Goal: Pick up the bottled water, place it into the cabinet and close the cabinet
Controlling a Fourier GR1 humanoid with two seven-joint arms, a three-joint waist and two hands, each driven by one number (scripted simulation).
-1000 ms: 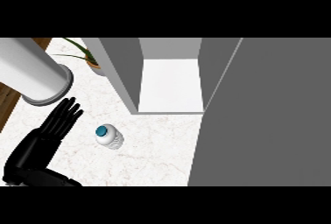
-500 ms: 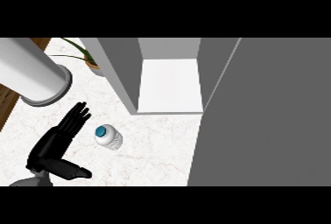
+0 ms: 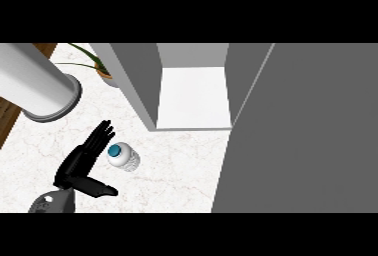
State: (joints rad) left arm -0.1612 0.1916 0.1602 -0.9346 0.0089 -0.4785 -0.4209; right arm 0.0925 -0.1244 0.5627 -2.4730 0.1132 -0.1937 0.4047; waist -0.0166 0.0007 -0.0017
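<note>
The bottled water stands upright on the marble counter; from above I see its blue cap and clear ribbed body. My left hand is just left of it, fingers straight and pointing away from me, thumb spread out toward the lower right. The fingers lie alongside the bottle's left side, very close or just touching; nothing is curled round it. The cabinet stands open behind the bottle, showing a white shelf floor. Its grey door is swung out and fills the right side. My right hand does not show.
A large grey cylinder lies at the upper left. A potted plant stands by the cabinet's left wall. A strip of wood borders the counter at the far left.
My left hand has moved right and forward up to the bottle, and its thumb has stayed spread out. The bottle and the cabinet door have stayed put.
</note>
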